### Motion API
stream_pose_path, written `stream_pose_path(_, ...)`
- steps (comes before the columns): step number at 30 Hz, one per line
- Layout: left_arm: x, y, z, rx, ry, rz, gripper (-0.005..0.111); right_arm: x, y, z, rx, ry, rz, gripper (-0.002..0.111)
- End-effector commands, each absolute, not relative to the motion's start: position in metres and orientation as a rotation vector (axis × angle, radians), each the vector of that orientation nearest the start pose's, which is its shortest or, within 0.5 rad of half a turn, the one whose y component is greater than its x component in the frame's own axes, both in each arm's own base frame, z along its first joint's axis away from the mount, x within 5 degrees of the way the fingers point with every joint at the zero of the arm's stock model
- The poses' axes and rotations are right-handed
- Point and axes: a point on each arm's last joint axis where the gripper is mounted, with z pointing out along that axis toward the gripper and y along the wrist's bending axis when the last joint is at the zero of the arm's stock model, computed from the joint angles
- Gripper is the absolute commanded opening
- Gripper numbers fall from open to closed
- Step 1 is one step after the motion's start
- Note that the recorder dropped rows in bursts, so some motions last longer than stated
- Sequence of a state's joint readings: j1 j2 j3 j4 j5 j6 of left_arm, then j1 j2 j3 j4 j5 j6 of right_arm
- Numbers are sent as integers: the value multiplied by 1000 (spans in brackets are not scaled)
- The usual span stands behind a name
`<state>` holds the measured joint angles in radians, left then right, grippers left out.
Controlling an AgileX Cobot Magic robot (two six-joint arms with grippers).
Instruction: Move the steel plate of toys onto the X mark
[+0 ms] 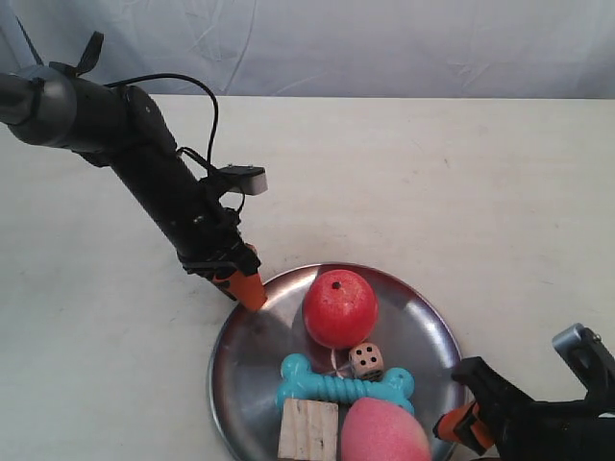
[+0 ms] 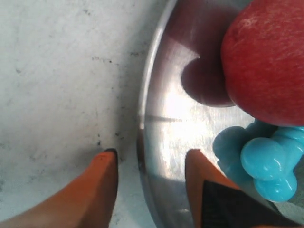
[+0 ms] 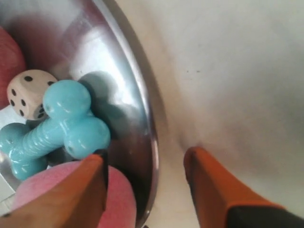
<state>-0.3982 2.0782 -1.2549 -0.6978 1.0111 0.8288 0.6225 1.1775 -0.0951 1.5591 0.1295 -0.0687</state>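
Observation:
The steel plate point(image 1: 255, 355) lies on the pale table at the lower middle of the exterior view. It holds the red apple ball point(image 1: 338, 305), die point(image 1: 366, 361), turquoise bone point(image 1: 344, 386), wooden block point(image 1: 307, 429) and pink egg ball point(image 1: 384, 432). My left gripper point(image 2: 152, 154) is open and straddles the plate rim point(image 2: 142, 118), one finger on the table side, one inside near the bone point(image 2: 259, 156). My right gripper point(image 3: 146, 153) is open astride the opposite rim point(image 3: 137, 95), its inner finger over the pink ball point(image 3: 118, 199). No X mark is in view.
The arm at the exterior view's left point(image 1: 154, 182) slants down from the upper left, with a cable looping above it. A pale backdrop cloth point(image 1: 384, 43) hangs behind the table's far edge. The plate reaches the picture's bottom edge.

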Motion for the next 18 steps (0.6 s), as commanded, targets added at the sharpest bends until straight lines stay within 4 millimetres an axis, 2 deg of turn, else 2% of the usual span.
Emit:
stream_pose_path(1,320,-190,122,1169,2820,-916,44,102,90,127,1162,2589,838,51)
stream_pose_path(7,320,-191,123,1160,2820,-927,44,109,92,129,1135,2562,795,46)
stream_pose_path(13,319,-190,123,1168,2823,-927,44,107,95,123,1113,2631,768,46)
stream_pose_path(18,319,-191,123,1164,2822,-931,44,108,94,123,1119,2622,760,46)
